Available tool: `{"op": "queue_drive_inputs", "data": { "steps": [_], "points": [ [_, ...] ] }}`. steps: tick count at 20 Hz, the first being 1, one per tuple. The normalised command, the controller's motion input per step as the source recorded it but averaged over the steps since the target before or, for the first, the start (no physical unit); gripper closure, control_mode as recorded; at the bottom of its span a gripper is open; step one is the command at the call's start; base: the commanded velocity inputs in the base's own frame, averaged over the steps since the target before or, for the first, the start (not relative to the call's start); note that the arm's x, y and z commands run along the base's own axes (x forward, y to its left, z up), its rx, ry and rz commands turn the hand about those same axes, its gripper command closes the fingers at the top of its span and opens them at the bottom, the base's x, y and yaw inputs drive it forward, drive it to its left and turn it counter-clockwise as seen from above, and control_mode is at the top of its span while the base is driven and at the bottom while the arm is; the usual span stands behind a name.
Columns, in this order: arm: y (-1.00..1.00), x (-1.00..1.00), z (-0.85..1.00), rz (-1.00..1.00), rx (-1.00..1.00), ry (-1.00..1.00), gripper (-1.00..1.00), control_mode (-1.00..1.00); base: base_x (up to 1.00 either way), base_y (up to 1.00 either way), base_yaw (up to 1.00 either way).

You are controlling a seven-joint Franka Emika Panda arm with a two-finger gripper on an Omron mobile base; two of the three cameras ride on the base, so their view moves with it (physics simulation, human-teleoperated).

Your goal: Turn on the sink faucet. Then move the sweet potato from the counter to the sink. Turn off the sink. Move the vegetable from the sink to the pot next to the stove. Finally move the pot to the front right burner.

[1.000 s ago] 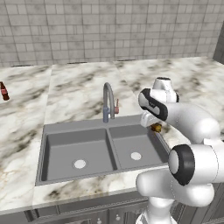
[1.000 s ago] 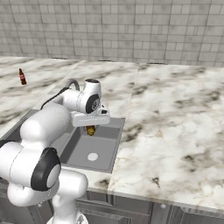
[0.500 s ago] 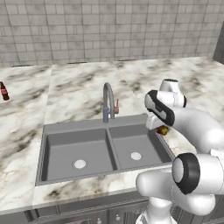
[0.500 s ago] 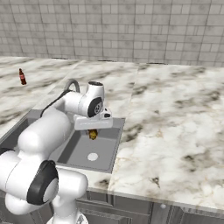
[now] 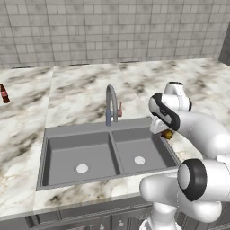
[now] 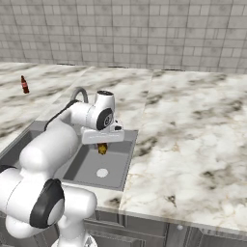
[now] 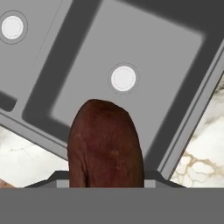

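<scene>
The robot's jaws (image 6: 102, 148) are pinching the small reddish-brown oblong sweet potato (image 7: 106, 144). In the hand view the sweet potato sticks up from the bottom, right in the middle, with the narrower bowl of the grey double sink (image 7: 166, 52) under it. The round pale drain (image 7: 124, 78) of that bowl sits just past the tip of the sweet potato. A second round drain (image 7: 12, 27) shows in the wide bowl, up in the corner.

From the left base view, the sweet potato (image 5: 167, 134) peeks out under the white arm, up in the air over the right edge of the sink (image 5: 54, 134), where it meets the pale marble bench (image 5: 81, 90). The tall thin grey metal faucet (image 5: 110, 104) with its small reddish lever stands behind the sink, between the two bowls. A small dark red bottle (image 5: 4, 93) stands far off to the left on the bench.
</scene>
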Motion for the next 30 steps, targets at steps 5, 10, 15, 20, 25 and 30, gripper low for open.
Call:
{"op": "queue_drive_inputs", "data": {
  "steps": [5, 10, 15, 20, 25, 30],
  "points": [
    [0.00, -0.17, 0.00, 0.00, 0.00, -0.02, 1.00, 1.00, -0.09, 0.00, 0.00],
    [0.00, 0.00, 0.00, 0.00, 0.00, 0.00, 1.00, 1.00, -0.67, 0.00, 0.00],
    [0.00, 0.00, 0.00, 0.00, 0.00, 0.00, 1.00, 1.00, -0.74, 0.00, -0.06],
    [0.00, 0.00, 0.00, 0.00, 0.00, 0.00, 1.00, 1.00, -0.41, 0.00, -0.36],
    [0.00, 0.00, 0.00, 0.00, 0.00, 0.00, 1.00, 1.00, -0.07, 0.03, -0.49],
    [0.00, 0.00, 0.00, 0.00, 0.00, 0.00, 1.00, 1.00, 0.00, 0.01, -0.53]
  ]
}}
